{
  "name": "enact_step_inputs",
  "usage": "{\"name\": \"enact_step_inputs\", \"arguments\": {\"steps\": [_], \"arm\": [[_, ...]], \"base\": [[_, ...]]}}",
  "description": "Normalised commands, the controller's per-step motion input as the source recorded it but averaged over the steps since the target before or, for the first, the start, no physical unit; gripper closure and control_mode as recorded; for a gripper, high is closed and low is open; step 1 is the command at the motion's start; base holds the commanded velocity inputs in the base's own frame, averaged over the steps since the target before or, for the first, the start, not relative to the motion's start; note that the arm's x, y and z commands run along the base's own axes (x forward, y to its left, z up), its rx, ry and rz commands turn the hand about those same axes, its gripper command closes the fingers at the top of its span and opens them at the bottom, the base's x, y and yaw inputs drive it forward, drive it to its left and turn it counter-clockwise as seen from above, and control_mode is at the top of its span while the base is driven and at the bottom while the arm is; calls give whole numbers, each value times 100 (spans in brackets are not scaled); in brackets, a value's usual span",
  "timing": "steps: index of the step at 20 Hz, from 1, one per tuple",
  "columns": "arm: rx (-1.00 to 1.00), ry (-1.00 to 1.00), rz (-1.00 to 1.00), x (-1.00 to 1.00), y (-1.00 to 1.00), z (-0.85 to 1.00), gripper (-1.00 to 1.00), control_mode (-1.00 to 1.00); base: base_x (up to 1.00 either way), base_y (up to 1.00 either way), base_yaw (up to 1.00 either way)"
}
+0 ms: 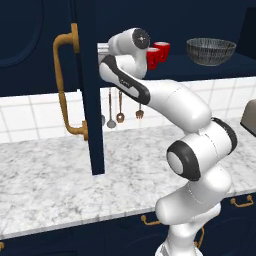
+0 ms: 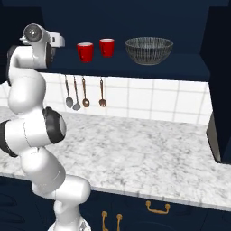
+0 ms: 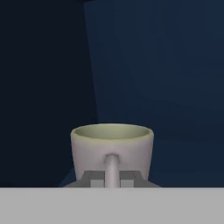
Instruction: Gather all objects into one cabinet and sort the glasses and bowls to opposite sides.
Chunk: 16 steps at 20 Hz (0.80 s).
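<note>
**Beige cup is up at the shelf, just needs to land on the cup side**

The grey-beige cup (image 3: 112, 151) sits dead centre in the hand view, upright, mouth up, with its handle pointing straight back at the camera. The gripper (image 3: 112, 177) is clamped tight on that handle, fingers (image 3: 92, 178) pressed in from both sides (so the cup hangs directly ahead of the hand, nothing to reach for). Behind it there's just dark navy, the inside of the cabinet (image 2: 189, 63).

Moving outward: on the cabinet shelf the two red cups (image 2: 95, 49) stand side by side, near each other, toward the shelf's left half as the right base view has it. The mesh bowl (image 2: 149, 49) sits apart from them toward the right end. The sorting is already half set up, cups one side, bowl the other.

The hand (image 2: 55, 39) is at the left end of the shelf at shelf height, left of the red cups, beside the open door (image 1: 92, 85) with its long brass handle (image 1: 65, 85).

My read: what matters is that the free shelf spot lies straight ahead of the held cup, on the same side as the red ones and away from the bowl. Push in, set it down upright, let go. The only risk I see is clipping the nearest red cup (can't tell how much room there is).
</note>
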Motion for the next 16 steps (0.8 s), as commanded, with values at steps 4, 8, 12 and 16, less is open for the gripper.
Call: {"name": "enact_step_inputs", "arguments": {"steps": [4, 8, 12, 16], "arm": [[0, -3, 0, 8, 0, -12, 100, -100], [0, -5, 0, 0, 0, -20, 100, -100], [0, -1, 0, -6, 0, -26, 100, -100], [0, 0, 0, -11, 0, -8, 100, -100]], "base": [[0, 0, 0], [0, 0, 0], [0, 0, 0], [0, 0, 0]]}}
